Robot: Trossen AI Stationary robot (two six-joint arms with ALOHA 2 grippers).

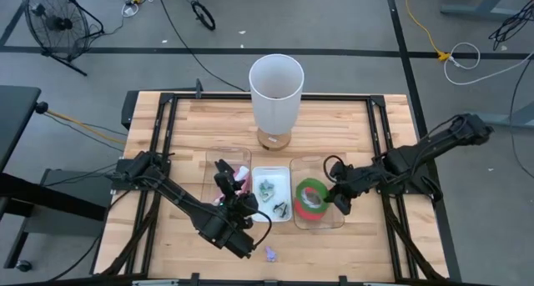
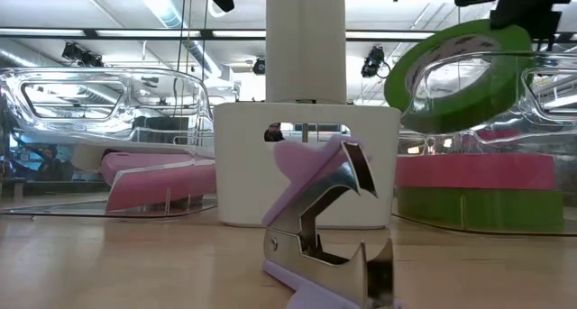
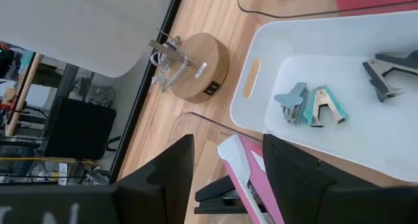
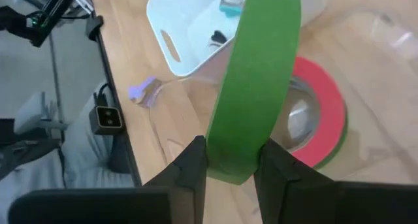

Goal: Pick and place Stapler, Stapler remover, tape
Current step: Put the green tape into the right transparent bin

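A pink stapler [image 3: 245, 175] lies in the clear left tray [image 1: 213, 165]; the low view shows the stapler [image 2: 153, 169] resting on the tray's floor. My left gripper [image 3: 228, 142] hovers open above it, fingers to either side, touching nothing. My right gripper [image 4: 232, 149] is shut on a green tape ring [image 2: 455, 70] above the clear right tray [image 1: 329, 165], where a red ring [image 4: 320, 100] lies on a green one [image 2: 473, 210]. A purple stapler remover [image 2: 329, 228] stands on the table near the front edge. My right gripper pinches the green ring between its two fingers, one on each flat side of the band [image 4: 232, 136], at the ring's upper part. The fingers slant down from the table's right side. The ring hangs tilted below them, clear of the tray and the red ring.
A white bin [image 3: 255, 74] between the two trays holds teal [image 3: 310, 106] and dark [image 3: 388, 74] stapler removers. A tall white cylinder [image 1: 275, 90] on a round wooden base [image 3: 196, 64] stands behind the bin. Bare wood lies along the front edge.
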